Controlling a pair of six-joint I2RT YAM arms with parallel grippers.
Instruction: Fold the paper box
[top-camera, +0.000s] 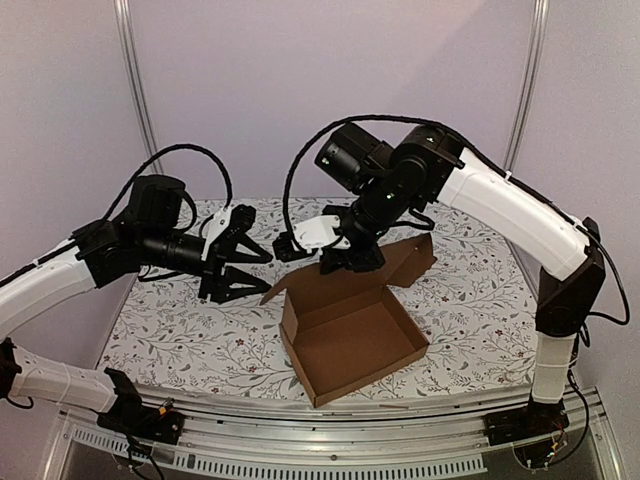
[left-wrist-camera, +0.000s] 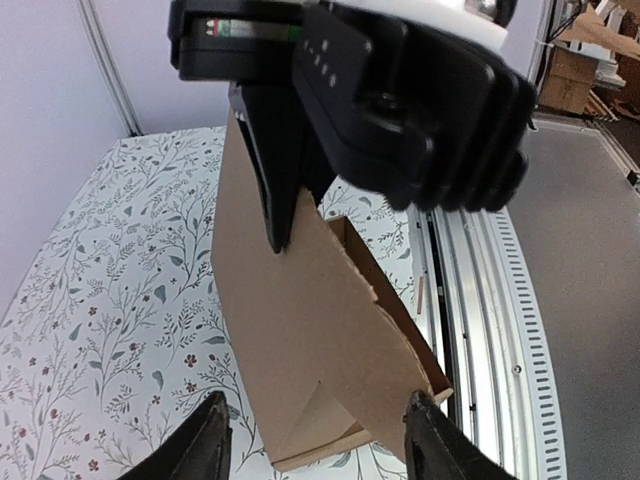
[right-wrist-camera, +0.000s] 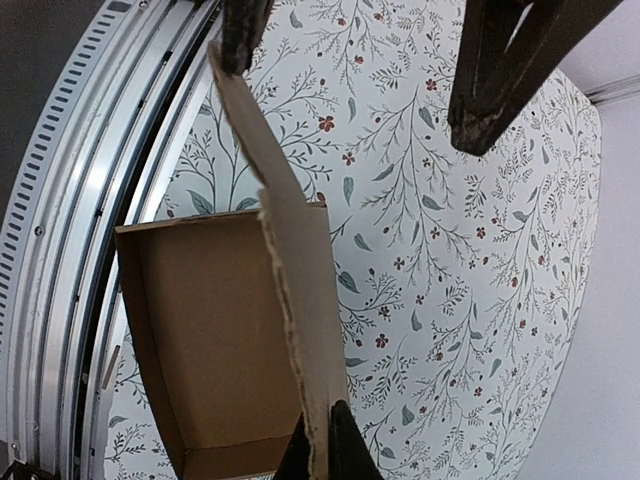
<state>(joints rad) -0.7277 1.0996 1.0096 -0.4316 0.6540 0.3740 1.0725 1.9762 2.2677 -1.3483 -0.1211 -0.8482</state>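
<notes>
My right pincer (right-wrist-camera: 320, 455) is pinched tight on the ragged, fluted edge of the raised lid flap (right-wrist-camera: 290, 270) of the paper box (top-camera: 350, 335), a shallow rectangular tray of plain brown corrugated cardboard sitting mid-table on the white cloth printed with leafy sprigs (top-camera: 170, 330). The flap stands thin and flat above the tray. My left pincer (top-camera: 266, 272) gapes wide, black tapered fingers holding nothing, near the box's left side.

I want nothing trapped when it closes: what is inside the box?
The box shows only its own bare floor and walls, nothing lying in it. In the right wrist view its raised flap covers a strip of the floor.
</notes>
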